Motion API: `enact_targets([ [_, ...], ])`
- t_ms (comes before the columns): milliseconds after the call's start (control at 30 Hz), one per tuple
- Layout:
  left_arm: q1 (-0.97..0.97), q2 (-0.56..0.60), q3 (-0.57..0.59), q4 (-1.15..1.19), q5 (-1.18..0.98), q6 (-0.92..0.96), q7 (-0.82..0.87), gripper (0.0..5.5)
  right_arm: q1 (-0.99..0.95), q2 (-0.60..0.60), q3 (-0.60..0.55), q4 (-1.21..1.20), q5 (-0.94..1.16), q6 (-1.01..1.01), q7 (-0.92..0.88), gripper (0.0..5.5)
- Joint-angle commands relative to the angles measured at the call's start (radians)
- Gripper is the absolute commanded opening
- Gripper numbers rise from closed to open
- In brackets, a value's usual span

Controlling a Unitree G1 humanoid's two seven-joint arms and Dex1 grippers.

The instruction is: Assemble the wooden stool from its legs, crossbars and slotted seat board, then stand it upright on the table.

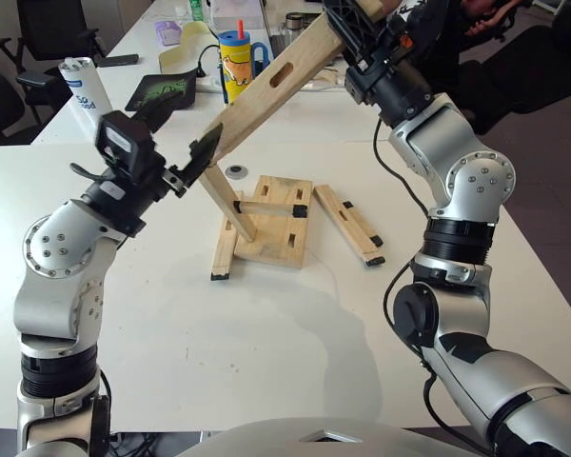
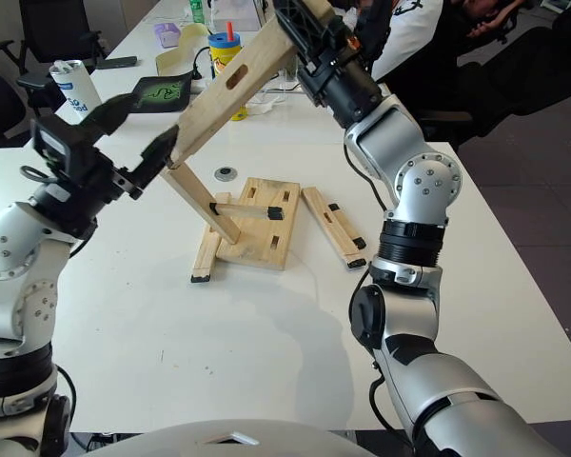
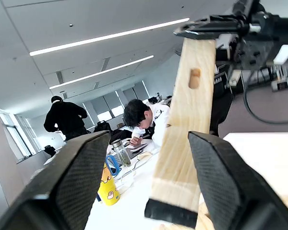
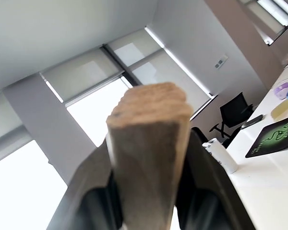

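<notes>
The leg [image 1: 276, 81] slants high above the seat board [image 1: 284, 236]. The right gripper [image 1: 347, 38] is clamped on its upper end. Its black-capped lower end sits beside the right finger of the left gripper [image 1: 202, 116]. A wooden bar [image 1: 224, 200] runs from that end down to the board's left part. A second leg [image 1: 225, 255] lies along the board's left edge, and a loose leg [image 1: 348, 224] just right of it. White table [image 1: 266, 324] stretches from the board to the near edge.
</notes>
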Motion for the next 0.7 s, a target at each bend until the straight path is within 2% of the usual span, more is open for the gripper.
enact_targets([
  [33, -0.008, -0.006, 0.166, 0.076, -0.156, 0.053, 0.041, 3.02, -0.026, -0.033, -0.062, 0.067, -0.048, -0.085, -0.046, 1.03],
  [100, 0.025, 0.013, 0.187, 0.134, -0.148, 0.052, 0.031, 3.02, -0.029, -0.048, -0.071, 0.108, -0.087, -0.115, -0.061, 1.03],
  [133, 0.056, 0.027, 0.162, 0.164, -0.103, 0.036, 0.015, 3.02, -0.028, -0.054, -0.07, 0.129, -0.111, -0.129, -0.06, 1.03],
  [233, 0.149, 0.052, 0.041, 0.242, 0.062, -0.045, -0.03, 3.02, -0.019, -0.057, -0.062, 0.163, -0.165, -0.158, -0.058, 1.03],
  [367, 0.208, 0.03, -0.122, 0.327, 0.231, -0.147, -0.054, 3.02, -0.014, -0.052, -0.072, 0.185, -0.204, -0.182, -0.063, 1.03],
  [567, 0.164, 0.049, -0.395, 0.611, 0.621, -0.378, -0.001, 3.02, -0.01, -0.028, -0.101, 0.176, -0.205, -0.189, -0.083, 1.03],
  [700, 0.092, 0.019, -0.492, 0.753, 0.773, -0.48, 0.061, 3.02, -0.003, -0.018, -0.107, 0.169, -0.206, -0.187, -0.093, 1.03],
])
